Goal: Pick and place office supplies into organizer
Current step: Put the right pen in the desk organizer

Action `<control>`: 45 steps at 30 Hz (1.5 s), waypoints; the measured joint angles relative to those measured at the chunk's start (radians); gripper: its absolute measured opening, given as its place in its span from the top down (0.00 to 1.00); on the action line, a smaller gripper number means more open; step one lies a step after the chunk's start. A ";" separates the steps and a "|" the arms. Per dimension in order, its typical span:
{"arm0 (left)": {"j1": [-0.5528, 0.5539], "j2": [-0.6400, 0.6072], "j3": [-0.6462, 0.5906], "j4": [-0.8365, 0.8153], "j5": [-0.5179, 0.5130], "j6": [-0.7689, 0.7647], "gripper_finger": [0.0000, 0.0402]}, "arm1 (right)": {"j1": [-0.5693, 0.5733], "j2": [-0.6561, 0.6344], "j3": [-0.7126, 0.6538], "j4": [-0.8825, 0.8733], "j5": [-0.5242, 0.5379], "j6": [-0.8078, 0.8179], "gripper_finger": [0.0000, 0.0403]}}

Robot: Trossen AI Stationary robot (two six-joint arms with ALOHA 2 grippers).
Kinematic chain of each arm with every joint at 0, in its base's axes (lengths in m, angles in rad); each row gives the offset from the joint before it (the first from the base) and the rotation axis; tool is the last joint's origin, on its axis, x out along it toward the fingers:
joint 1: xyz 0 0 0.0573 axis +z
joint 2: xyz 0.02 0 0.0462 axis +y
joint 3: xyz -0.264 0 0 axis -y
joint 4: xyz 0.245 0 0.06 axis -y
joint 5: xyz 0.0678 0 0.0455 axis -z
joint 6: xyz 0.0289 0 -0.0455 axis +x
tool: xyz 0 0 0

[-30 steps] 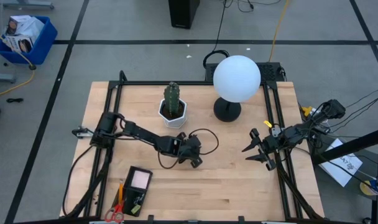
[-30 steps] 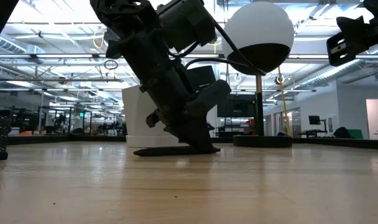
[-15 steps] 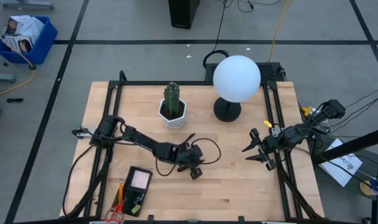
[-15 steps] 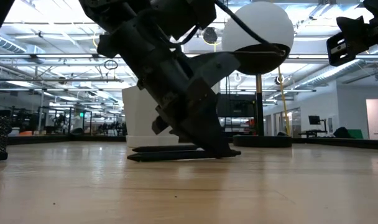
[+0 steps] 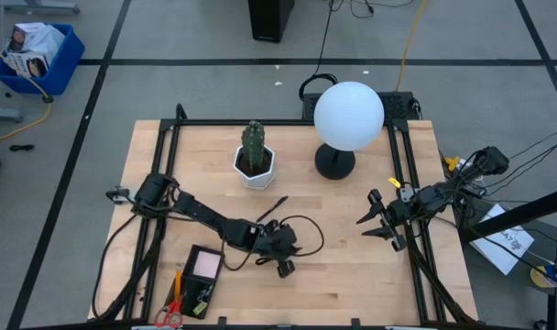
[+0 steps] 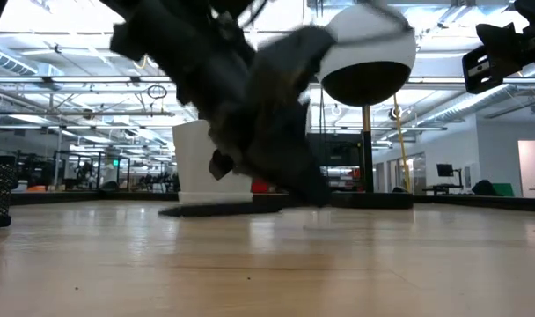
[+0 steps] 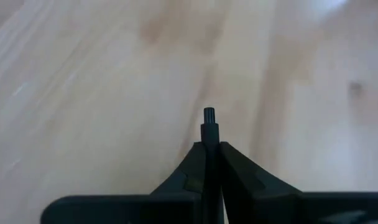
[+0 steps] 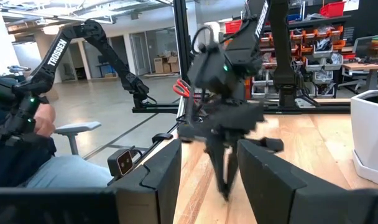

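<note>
High view: left gripper sits low over the desk near the front middle, just right of the organizer. A thin dark pen runs diagonally from the gripper up toward the cactus pot, its far end pointing back-right; can't tell from here whether it is in the jaws. The organizer's long axis runs front to back: pink sticky-note pad in the rear compartment, red-handled scissors and orange pencil along its left side, handles toward the front edge. Right gripper waits at the desk's right edge, jaws apart. Low view: left arm is blurred, with a dark pen lying flat behind it. Left wrist view: jaws pinched together on a thin dark rod whose tip pokes out past them. Right wrist view: right fingers part open.
</note>
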 joint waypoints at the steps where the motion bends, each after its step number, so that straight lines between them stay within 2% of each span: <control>1: -0.011 -0.014 0.001 0.004 -0.001 0.000 0.94 | 0.000 0.000 0.000 0.000 0.000 0.000 0.62; 6: -0.076 -0.103 0.000 -0.015 -0.015 0.029 0.94 | 0.000 0.003 0.000 0.002 0.000 0.000 0.62; 9: -0.127 -0.174 0.001 0.005 -0.057 0.061 0.94 | 0.000 0.005 0.000 0.004 0.000 0.000 0.62; 13: -0.220 -0.283 0.001 -0.031 -0.187 0.122 0.94 | 0.000 0.011 0.000 0.001 0.000 0.000 0.62; 18: -0.361 -0.406 0.001 -0.115 -0.401 0.187 0.94 | 0.000 0.013 0.000 0.000 0.000 0.000 0.62; 24: -0.543 -0.483 0.001 -0.198 -0.657 0.209 0.94 | 0.000 0.013 0.000 0.000 0.000 0.000 0.62; 30: -0.709 -0.482 -0.025 -0.276 -0.994 0.078 0.94 | 0.000 0.013 0.000 0.000 0.000 0.000 0.62; 34: -0.795 -0.481 -0.095 -0.279 -1.164 -0.033 0.94 | 0.000 0.013 0.000 0.000 0.000 0.000 0.62; 43: -0.945 -0.481 -0.213 -0.276 -1.342 -0.219 0.94 | 0.000 0.013 0.000 0.000 0.000 0.000 0.62; 45: -0.972 -0.481 -0.228 -0.275 -1.355 -0.242 0.94 | 0.000 0.013 0.000 0.000 0.000 0.000 0.62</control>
